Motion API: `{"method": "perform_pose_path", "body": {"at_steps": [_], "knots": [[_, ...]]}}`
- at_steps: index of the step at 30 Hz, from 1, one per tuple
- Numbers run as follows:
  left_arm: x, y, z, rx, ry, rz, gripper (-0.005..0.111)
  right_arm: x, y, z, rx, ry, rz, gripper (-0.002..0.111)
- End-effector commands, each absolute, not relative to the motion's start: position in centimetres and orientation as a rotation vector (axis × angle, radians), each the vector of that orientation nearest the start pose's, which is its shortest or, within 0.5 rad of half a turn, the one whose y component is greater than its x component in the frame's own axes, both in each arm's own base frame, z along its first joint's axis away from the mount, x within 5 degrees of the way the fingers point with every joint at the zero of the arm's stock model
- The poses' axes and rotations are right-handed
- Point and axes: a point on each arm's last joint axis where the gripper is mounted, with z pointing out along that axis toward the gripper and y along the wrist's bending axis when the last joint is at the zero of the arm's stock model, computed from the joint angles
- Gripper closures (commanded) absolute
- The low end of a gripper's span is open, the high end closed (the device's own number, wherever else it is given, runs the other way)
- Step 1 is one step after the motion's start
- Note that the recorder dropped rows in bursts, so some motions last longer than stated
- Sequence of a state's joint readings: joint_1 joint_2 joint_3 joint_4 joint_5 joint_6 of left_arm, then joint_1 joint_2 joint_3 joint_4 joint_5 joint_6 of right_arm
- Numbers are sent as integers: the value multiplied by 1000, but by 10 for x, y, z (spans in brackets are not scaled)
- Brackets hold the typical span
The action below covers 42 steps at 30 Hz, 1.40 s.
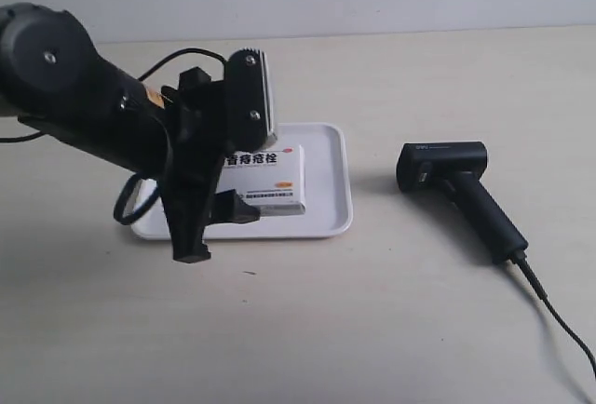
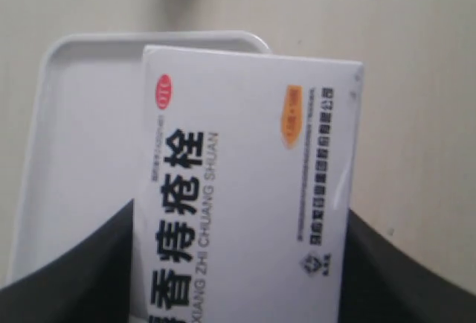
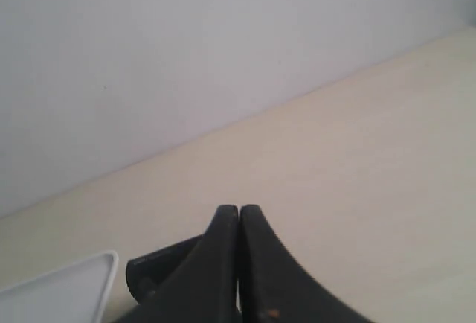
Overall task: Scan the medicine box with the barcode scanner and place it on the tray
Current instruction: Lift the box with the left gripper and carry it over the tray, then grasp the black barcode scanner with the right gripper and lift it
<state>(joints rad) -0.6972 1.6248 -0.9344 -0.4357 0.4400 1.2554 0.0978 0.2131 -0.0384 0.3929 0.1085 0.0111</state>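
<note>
Left wrist view shows the medicine box pinched between the two dark fingers of the left gripper, its printed white face filling the picture and the tray lying beneath it. From the exterior view, the box is held well up over the tray, toward the side nearer the camera. The left gripper reaches in from that view's left.

The barcode scanner lies on the table well apart from the tray, its cable trailing off toward the picture's lower right corner. The right gripper has its fingers pressed together with nothing between them (only a corner of the tray and a dark shape that is probably the scanner's head show beyond them).

The step in hand looks like the lift of the box, which is still to be scanned. To do the later set-down well, the box should come down flat and fully inside the rim, so that no corner rides up on the raised edge. Then the fingers should spread just enough to let go and lift straight up, since a sideways pull could drag the light carton across the smooth plastic.
</note>
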Motion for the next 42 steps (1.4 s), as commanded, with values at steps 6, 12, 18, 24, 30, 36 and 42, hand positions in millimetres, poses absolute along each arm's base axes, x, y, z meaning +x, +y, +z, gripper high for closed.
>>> {"method": "perform_pose_path", "body": {"at_steps": [6, 12, 18, 24, 30, 36, 42], "knots": [[269, -178, 192, 1864, 1741, -317, 107, 140, 16, 184, 289, 2213, 276, 87], [274, -176, 179, 1894, 1744, -293, 107, 196, 61, 173, -53, 2381, 262, 52], [276, -177, 178, 1878, 1749, -283, 107, 234, 94, 155, -283, 2452, 228, 29], [276, -177, 178, 1875, 1750, -284, 107, 263, 106, 129, -370, 2513, 181, 27], [276, -177, 179, 1867, 1754, -290, 107, 279, 111, 104, -401, 2561, 151, 27], [276, -177, 179, 1867, 1754, -290, 107, 281, 112, 101, -419, 2547, 138, 56], [276, -177, 179, 1864, 1754, -285, 107, 276, 112, 116, -464, 2554, 162, 100]]}}
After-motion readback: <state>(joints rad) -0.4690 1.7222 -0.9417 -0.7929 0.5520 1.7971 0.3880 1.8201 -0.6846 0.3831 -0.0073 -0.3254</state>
